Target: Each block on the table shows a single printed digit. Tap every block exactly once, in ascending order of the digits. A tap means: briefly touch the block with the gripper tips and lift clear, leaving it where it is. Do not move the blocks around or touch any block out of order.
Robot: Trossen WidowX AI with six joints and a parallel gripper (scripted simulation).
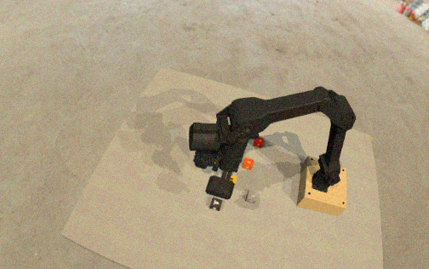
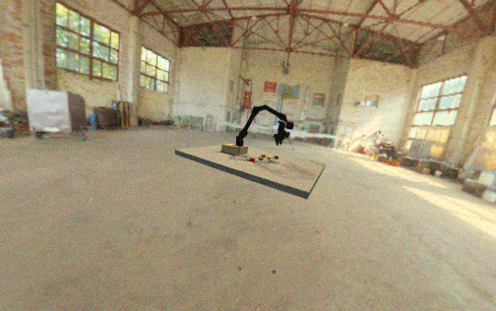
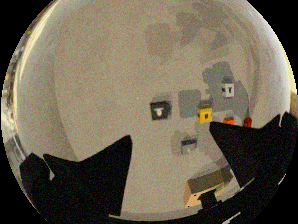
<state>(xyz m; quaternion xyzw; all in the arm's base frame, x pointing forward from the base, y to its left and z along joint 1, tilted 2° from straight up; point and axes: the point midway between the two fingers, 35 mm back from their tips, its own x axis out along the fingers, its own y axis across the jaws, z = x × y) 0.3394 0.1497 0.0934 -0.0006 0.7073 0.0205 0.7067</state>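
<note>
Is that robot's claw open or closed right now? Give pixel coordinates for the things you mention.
Open. In the wrist view, the gripper's (image 1: 220, 187) (image 2: 279, 143) (image 3: 171, 131) two dark fingers stand well apart, with nothing held between them.

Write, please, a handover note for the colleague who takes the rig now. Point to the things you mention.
End effector (image 1: 208, 162) (image 2: 279, 143) (image 3: 171, 130): open, nothing between the fingers, raised clear of the blocks.
Blocks on the table: black (image 1: 215, 204) (image 2: 277, 156) (image 3: 160, 110), yellow (image 1: 233, 179) (image 2: 270, 157) (image 3: 204, 115), orange (image 1: 248, 163) (image 2: 260, 157) (image 3: 228, 121), red (image 1: 259, 142) (image 2: 252, 159) (image 3: 247, 122), gray (image 1: 250, 197) (image 3: 188, 146) and white (image 3: 228, 90); the arm hides the white one from the top view.
Done: cannot tell; taps leave no visible mark.
Left: cannot tell which taps remain. Digits are too blurred to read, so confirm the order and tap count before continuing.
</note>
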